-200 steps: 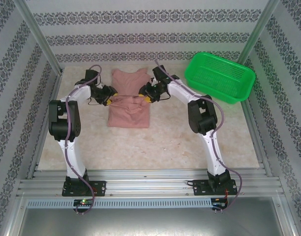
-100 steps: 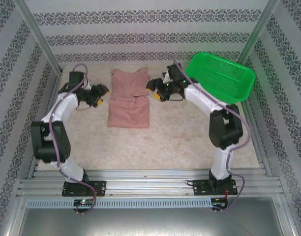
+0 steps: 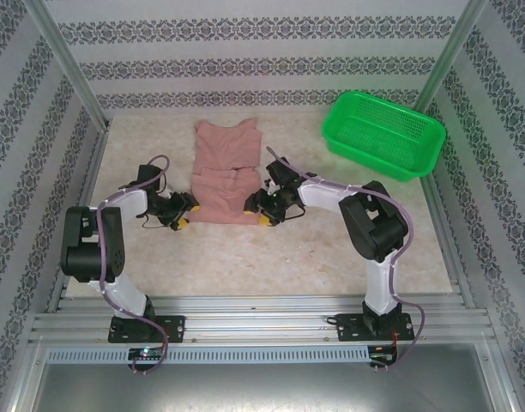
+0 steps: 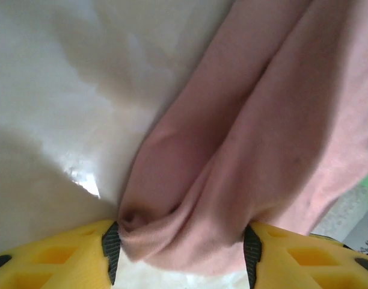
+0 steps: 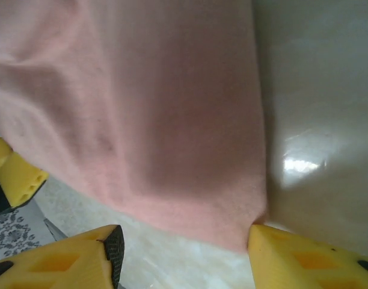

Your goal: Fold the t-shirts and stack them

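Salmon-pink soft cloth t-shirt [image 3: 226, 172]: left gripper [image 4: 181, 260] straddles bunched hem, grip unclear; right gripper [image 5: 184, 238] gaping at corner. Close both, lift evenly.

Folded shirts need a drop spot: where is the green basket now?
Top view: the green basket sits at the far right corner of the table, right of the pink t-shirt and apart from it.
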Robot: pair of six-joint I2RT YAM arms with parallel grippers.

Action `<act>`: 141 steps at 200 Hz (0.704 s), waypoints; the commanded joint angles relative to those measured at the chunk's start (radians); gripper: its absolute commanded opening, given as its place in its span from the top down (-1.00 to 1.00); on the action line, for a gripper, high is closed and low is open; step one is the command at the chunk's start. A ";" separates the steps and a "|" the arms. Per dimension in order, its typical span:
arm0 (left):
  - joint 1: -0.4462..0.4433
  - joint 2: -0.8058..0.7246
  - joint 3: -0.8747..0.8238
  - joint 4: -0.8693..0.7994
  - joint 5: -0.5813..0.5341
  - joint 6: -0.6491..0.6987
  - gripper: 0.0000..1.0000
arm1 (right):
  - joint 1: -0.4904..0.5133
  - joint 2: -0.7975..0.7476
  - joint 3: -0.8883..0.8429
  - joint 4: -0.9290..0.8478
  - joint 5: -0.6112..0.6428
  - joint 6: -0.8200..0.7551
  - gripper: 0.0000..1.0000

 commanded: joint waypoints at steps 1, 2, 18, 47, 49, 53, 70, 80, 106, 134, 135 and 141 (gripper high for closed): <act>-0.023 0.048 0.027 0.082 -0.021 -0.019 -0.10 | 0.008 0.041 0.063 -0.036 0.021 -0.020 -0.12; -0.025 0.052 0.028 0.082 -0.022 -0.019 -0.10 | 0.008 0.043 0.065 -0.038 0.022 -0.019 -0.12; -0.044 0.090 0.043 0.100 -0.024 -0.025 0.03 | 0.009 0.068 0.073 -0.044 0.029 -0.009 -0.06; -0.066 0.076 0.046 0.104 -0.045 -0.026 0.47 | 0.008 0.070 0.064 -0.031 0.040 0.010 0.33; -0.066 0.073 0.047 0.096 -0.047 -0.022 0.51 | 0.008 0.069 0.063 -0.031 0.042 0.010 0.36; -0.067 0.068 0.049 0.081 -0.048 -0.015 0.59 | 0.006 0.063 0.058 -0.032 0.048 0.010 0.43; -0.065 0.005 0.045 -0.002 -0.068 0.030 0.87 | 0.000 0.020 0.025 -0.017 0.051 0.022 0.80; -0.065 -0.062 0.019 -0.026 -0.086 0.037 0.97 | 0.001 -0.018 -0.001 -0.012 0.053 0.034 0.93; -0.071 -0.215 -0.060 -0.100 -0.088 0.035 1.00 | 0.036 -0.127 -0.091 0.000 0.057 0.070 1.00; -0.071 -0.417 -0.207 -0.199 -0.138 0.028 1.00 | 0.086 -0.269 -0.223 0.002 0.102 0.124 1.00; -0.071 -0.426 -0.212 -0.202 -0.142 0.027 1.00 | 0.088 -0.273 -0.230 0.002 0.103 0.126 1.00; -0.070 -0.476 -0.245 -0.218 -0.156 0.018 1.00 | 0.096 -0.299 -0.260 0.011 0.111 0.138 1.00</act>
